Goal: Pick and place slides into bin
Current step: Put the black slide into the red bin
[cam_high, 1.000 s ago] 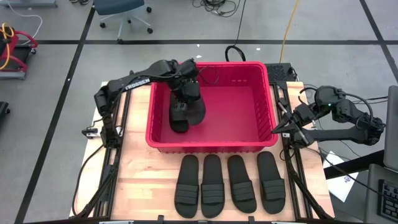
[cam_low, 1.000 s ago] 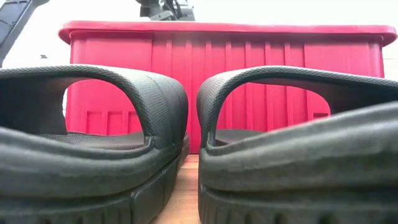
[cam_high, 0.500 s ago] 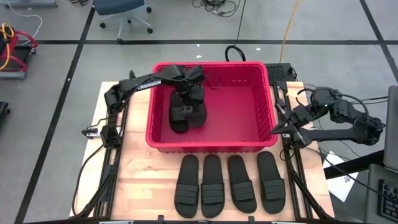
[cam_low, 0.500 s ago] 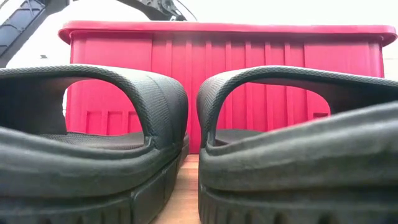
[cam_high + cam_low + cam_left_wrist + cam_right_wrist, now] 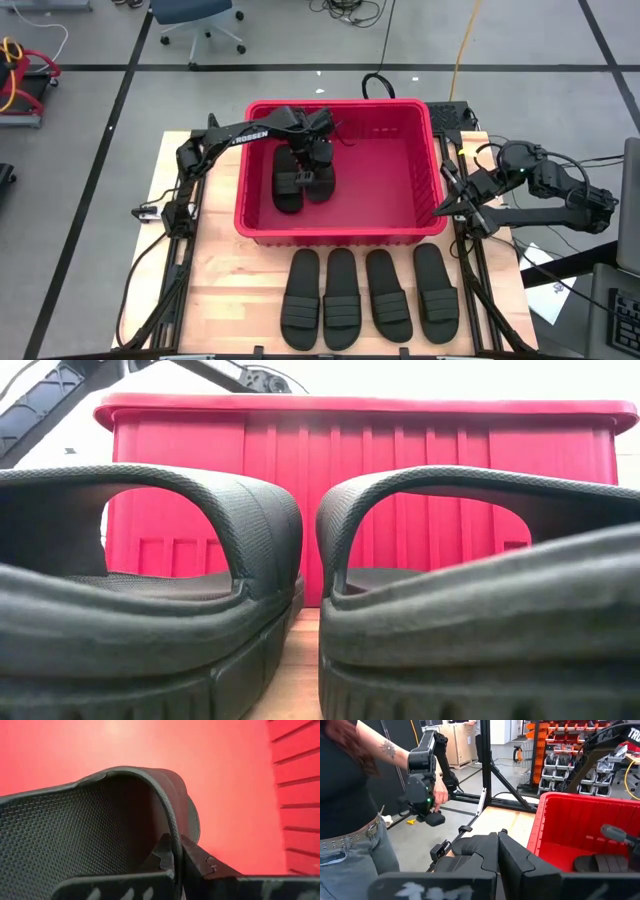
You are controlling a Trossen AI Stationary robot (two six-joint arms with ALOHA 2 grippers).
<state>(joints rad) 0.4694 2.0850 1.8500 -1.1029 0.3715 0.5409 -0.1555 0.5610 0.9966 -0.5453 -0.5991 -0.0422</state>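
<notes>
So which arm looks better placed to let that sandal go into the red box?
The left: its gripper is inside the bin, shut on a slide. The right gripper waits outside the bin's right wall.

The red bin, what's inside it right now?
Inside the bin lie two black slides. The left claw is shut on one slide's strap, hiding part of it. The bin floor around them is bare.

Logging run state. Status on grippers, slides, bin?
Left gripper shut on slide inside bin. Right gripper shut, parked beside bin. Four slides on table.
</notes>
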